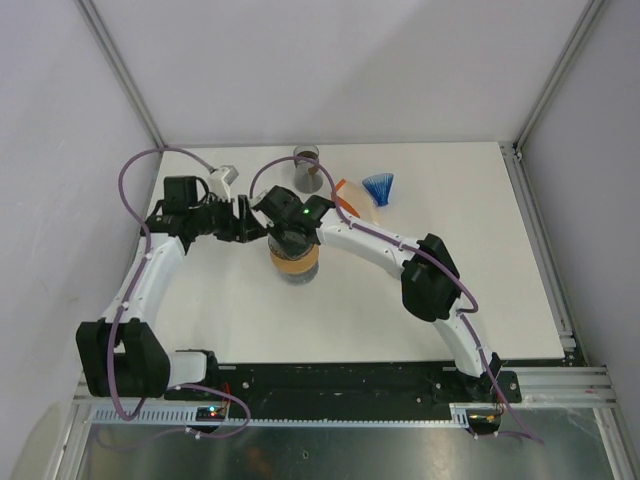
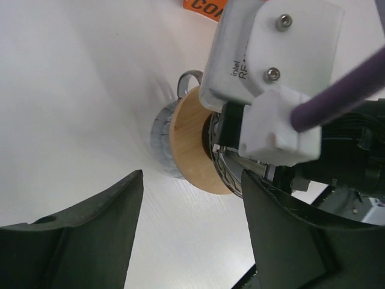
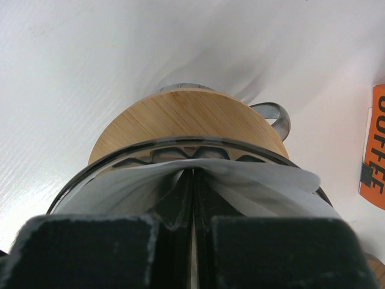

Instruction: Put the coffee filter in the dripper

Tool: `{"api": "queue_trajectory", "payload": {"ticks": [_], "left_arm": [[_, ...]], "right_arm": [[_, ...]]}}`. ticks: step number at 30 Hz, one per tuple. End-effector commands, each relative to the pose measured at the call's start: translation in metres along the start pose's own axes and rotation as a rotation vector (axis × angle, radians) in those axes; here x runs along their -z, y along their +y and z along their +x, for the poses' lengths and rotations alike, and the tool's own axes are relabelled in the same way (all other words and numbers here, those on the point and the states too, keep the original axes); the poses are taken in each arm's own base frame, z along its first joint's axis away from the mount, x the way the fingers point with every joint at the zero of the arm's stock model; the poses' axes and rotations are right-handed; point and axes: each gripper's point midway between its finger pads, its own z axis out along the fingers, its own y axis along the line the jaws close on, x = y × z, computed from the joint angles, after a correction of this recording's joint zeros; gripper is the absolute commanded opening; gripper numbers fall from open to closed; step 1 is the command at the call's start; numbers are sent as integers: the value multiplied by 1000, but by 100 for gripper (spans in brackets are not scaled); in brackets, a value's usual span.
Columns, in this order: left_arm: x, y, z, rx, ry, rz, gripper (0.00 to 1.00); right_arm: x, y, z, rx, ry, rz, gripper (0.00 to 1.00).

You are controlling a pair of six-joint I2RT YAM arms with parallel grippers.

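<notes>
The dripper (image 3: 186, 129) is a glass cone with a wooden collar, standing on a glass mug at centre. In the left wrist view its wooden collar (image 2: 189, 141) shows side-on. The white paper coffee filter (image 3: 264, 180) lies inside the dripper's rim. My right gripper (image 3: 194, 180) is shut on the filter's fold and reaches down into the dripper (image 1: 292, 232). My left gripper (image 2: 192, 211) is open and empty, just left of the dripper (image 1: 240, 220), not touching it.
A glass cup (image 1: 307, 168) stands behind the dripper. An orange packet (image 1: 346, 197) and a blue fluted filter holder (image 1: 379, 187) lie at the back right. The orange packet also shows in the right wrist view (image 3: 373, 147).
</notes>
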Motion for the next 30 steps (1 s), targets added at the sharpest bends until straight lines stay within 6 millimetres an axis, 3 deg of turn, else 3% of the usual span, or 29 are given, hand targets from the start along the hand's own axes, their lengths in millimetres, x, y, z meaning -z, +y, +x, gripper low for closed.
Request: {"api": "queue_trajectory", "payload": {"ticks": [1, 10, 17, 23, 30], "left_arm": [[-8, -17, 5, 96, 16, 123, 69], [-21, -14, 11, 157, 36, 149, 54], [-22, -7, 14, 137, 31, 113, 44], [-18, -8, 11, 111, 14, 104, 43], [-12, -11, 3, 79, -14, 93, 43]], "right_arm": [[0, 1, -7, 2, -13, -9, 0], [7, 6, -19, -5, -58, -35, 0], [26, 2, -37, -18, -137, -26, 0], [52, -7, -56, -22, -232, 1, 8], [69, -13, -63, -22, -270, 11, 16]]}}
